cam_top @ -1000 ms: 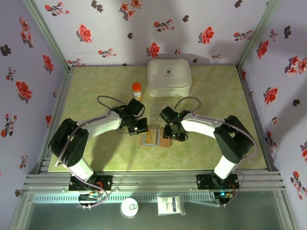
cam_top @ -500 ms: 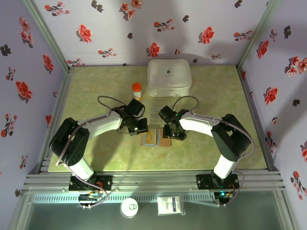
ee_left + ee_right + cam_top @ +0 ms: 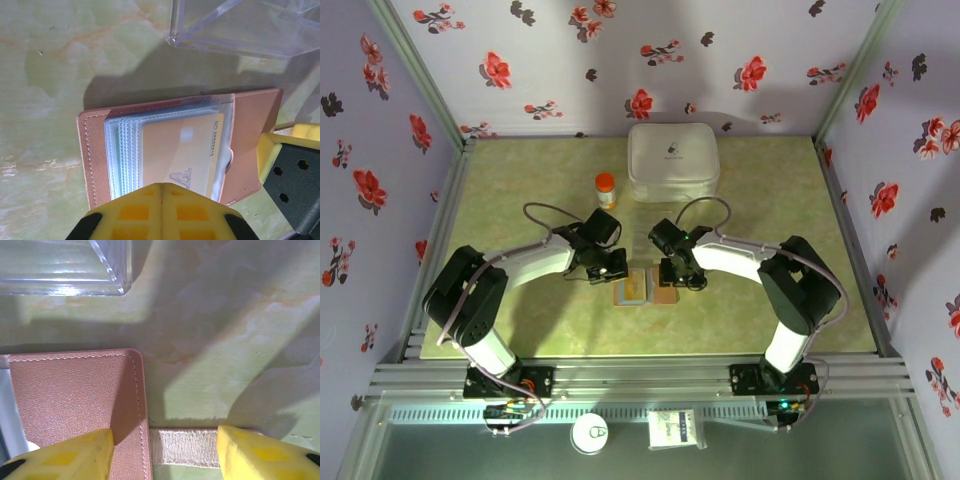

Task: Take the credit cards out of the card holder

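The left arm [image 3: 535, 262] and right arm [image 3: 745, 262] are folding inward, elbows out toward eight and four o'clock. The left gripper [image 3: 615, 270] is pointing toward five o'clock, fingers [image 3: 125, 215] pressed together — the right gripper [image 3: 675, 280] is aiming at six, jaws parted.

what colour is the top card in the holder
The top card is orange-yellow, seen best in the left wrist view.

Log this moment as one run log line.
card holder: lying open | orange-yellow card: inside holder | left gripper: shut, at card's edge | right gripper: open, over holder's edge
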Tool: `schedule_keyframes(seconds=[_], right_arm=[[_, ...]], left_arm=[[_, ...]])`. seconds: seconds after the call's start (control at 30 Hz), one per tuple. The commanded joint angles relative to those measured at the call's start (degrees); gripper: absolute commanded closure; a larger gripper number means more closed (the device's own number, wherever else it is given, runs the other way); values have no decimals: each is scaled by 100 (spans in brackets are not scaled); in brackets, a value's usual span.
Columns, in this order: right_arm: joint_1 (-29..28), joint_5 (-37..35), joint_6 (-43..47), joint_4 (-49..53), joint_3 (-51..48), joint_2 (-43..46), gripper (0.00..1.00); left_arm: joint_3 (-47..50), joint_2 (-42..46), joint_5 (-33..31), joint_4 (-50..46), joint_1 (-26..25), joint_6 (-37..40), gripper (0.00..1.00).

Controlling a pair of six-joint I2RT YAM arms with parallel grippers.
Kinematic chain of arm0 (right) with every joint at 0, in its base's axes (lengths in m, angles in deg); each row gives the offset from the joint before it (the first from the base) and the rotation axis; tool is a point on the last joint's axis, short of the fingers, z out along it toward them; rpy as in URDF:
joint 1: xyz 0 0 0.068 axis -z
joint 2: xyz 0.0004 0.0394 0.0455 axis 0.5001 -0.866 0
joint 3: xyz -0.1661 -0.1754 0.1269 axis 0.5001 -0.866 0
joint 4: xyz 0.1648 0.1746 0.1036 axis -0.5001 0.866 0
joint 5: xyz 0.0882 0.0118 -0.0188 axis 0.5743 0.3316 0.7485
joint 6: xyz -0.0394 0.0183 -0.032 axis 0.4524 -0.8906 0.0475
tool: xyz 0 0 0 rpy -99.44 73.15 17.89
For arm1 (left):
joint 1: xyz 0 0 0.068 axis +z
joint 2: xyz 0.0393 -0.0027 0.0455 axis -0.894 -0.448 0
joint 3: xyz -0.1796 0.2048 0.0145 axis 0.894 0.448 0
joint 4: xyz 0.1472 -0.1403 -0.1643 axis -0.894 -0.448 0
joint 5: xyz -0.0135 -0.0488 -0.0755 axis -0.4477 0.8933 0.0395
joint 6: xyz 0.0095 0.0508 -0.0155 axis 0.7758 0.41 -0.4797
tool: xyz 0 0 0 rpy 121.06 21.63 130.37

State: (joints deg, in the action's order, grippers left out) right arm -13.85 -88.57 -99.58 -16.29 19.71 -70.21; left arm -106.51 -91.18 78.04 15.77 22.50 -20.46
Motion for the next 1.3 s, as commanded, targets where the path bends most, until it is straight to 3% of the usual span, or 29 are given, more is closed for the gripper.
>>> schedule_keyframes(seconds=[0.0,0.37,0.63,1.27], right_arm=[[35,134,-88,74,51,346,44],[20,1121,-394,-898,-2,510,46],[9,1806,-651,-1881,-192,247,53],[9,2172,-818,-2346,-447,-56,75]], left_arm=[[151,186,137,185,-22,-144,100],[325,125,260,405,-25,-288,100],[405,160,313,431,-82,-288,100],[400,-16,118,179,-88,-236,100]])
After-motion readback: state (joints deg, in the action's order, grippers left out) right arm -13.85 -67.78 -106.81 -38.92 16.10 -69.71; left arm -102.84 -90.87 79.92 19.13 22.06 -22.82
